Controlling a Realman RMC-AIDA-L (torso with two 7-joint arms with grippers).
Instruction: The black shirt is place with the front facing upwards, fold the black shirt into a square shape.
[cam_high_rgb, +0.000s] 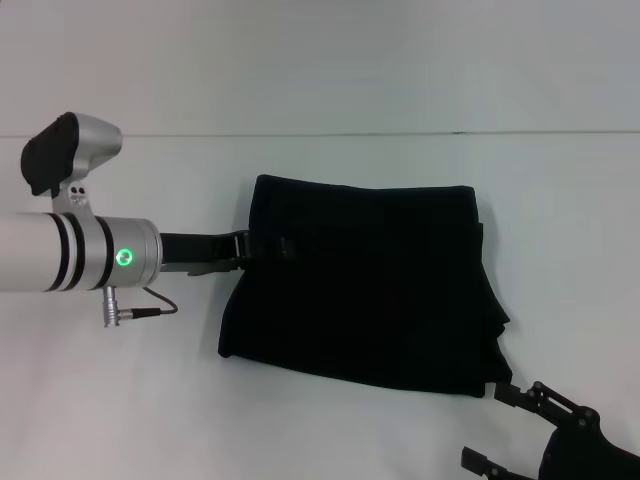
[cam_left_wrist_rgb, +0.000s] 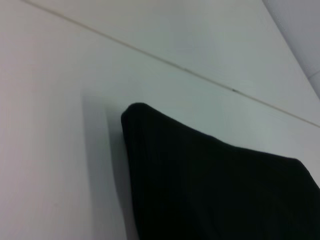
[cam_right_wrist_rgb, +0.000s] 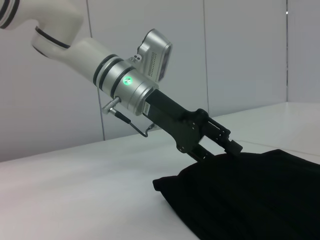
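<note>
You see the black shirt (cam_high_rgb: 365, 285) lying on the white table (cam_high_rgb: 330, 90) near the middle, already folded into a thick block that is almost a square; no print or label shows, so the front is hidden inside the folds. On its right side the layers are not even, some edges stick out like steps.

The left gripper (cam_high_rgb: 268, 247) reaches across from the left and rests at the left edge of the shirt, low and tilted down. In the right wrist view its fingers (cam_right_wrist_rgb: 231, 145) touch the top of the cloth (cam_right_wrist_rgb: 250, 195) near that edge. They stand wide apart, so they do not pinch a layer yet. I think it is there because this edge was the one to bring over or to flatten.

The right gripper (cam_high_rgb: 510, 425) waits low at the near right corner, just beside the shirt and not touching it; its fingers stand apart and hold nothing. It seems parked there, away from the fold.

The fold looks almost complete to me.
</note>
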